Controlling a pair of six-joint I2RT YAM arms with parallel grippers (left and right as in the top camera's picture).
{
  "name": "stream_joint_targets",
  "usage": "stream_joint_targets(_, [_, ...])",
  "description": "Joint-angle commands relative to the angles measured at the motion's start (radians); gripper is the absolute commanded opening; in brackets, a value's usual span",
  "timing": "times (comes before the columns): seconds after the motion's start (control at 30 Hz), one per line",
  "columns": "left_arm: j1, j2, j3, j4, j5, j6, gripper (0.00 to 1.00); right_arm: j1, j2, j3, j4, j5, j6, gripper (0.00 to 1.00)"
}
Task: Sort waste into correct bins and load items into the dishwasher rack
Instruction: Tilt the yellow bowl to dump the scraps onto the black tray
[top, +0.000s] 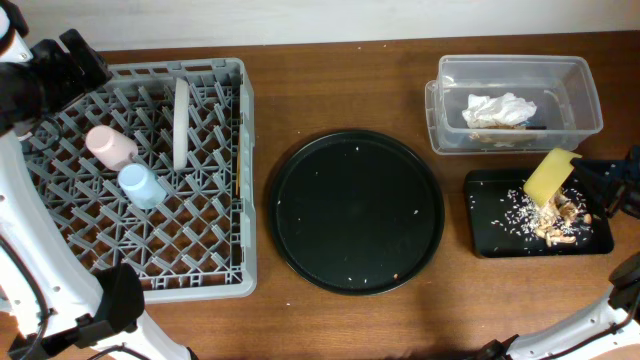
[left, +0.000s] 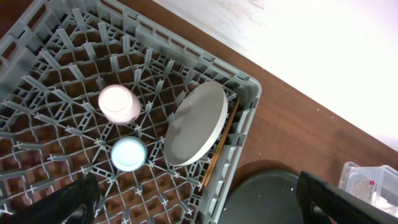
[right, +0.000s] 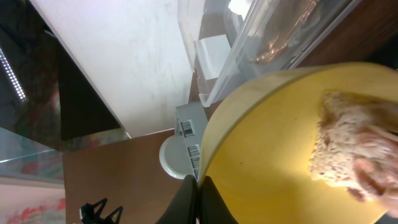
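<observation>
While pinching the rim of the small yellow bowl (right: 267, 143) between the pressed-together fingers of the right gripper (right: 199, 186), holds it steeply tilted over the shallow black tray (top: 490, 235), at the right end of the table (top: 330, 80). Clinging to the bowl's inside: a beige-brown lump of food scraps (right: 348, 155). Scattered on the tray below: more scraps and pale grains. Just behind that tray: clear plastic tub (top: 590, 100), crumpled white napkin (top: 498, 110) lying inside. Mid-table: large round black tray (top: 358, 210), dotted with a few crumbs. At the left: grey dishwasher rack (top: 246, 200), holding the pink cup (top: 110, 146) and light-blue cup (top: 142, 185) just beside each other, and the pale grey plate (top: 181, 122) standing on edge between pegs. Lodged between plate and rack wall, seen from the left wrist: thin wooden chopsticks (left: 219, 146). Over the rack's far left corner: left gripper (left: 196, 186), fingers spread wide, gripping nothing.
</observation>
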Motion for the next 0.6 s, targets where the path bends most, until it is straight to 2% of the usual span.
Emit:
stream_joint_targets(0.0, [0.003, -0.019, 0.011, -0.001, -0.007, -0.01, 0.99, -0.015, 0.022, -0.006, -0.021, -0.024, 0.077, 0.04])
stream_joint_targets(0.1, [0.003, -0.019, 0.011, -0.001, -0.007, -0.01, 0.99, -0.019, 0.023, -0.009, 0.0, -0.017, 0.083, 0.04])
stream_joint_targets(0.17, [0.003, -0.019, 0.011, -0.001, -0.007, -0.01, 0.99, -0.021, 0.034, -0.009, 0.037, 0.041, 0.181, 0.04])
stream_joint_targets(0.23, [0.003, -0.019, 0.011, -0.001, -0.007, -0.01, 0.99, -0.021, 0.039, -0.01, -0.002, 0.035, 0.185, 0.04])
stream_joint_targets(0.3, [0.003, -0.019, 0.011, -0.001, -0.007, -0.009, 0.99, -0.02, 0.039, -0.01, -0.01, 0.007, 0.127, 0.04])
stream_joint_targets(0.43, [0.003, -0.019, 0.011, -0.001, -0.007, -0.01, 0.99, -0.021, 0.053, -0.01, 0.031, 0.074, 0.201, 0.04])
stream_joint_targets(0.47, [0.003, -0.019, 0.011, -0.001, -0.007, -0.01, 0.99, -0.021, 0.053, -0.01, -0.005, 0.048, 0.182, 0.04])
stream_joint_targets(0.53, [0.003, -0.019, 0.011, -0.001, -0.007, -0.01, 0.99, -0.02, 0.053, -0.01, -0.05, -0.047, 0.049, 0.04])
stream_joint_targets(0.57, [0.003, -0.019, 0.011, -0.001, -0.007, -0.01, 0.99, -0.02, 0.053, -0.01, -0.031, -0.048, 0.04, 0.04])
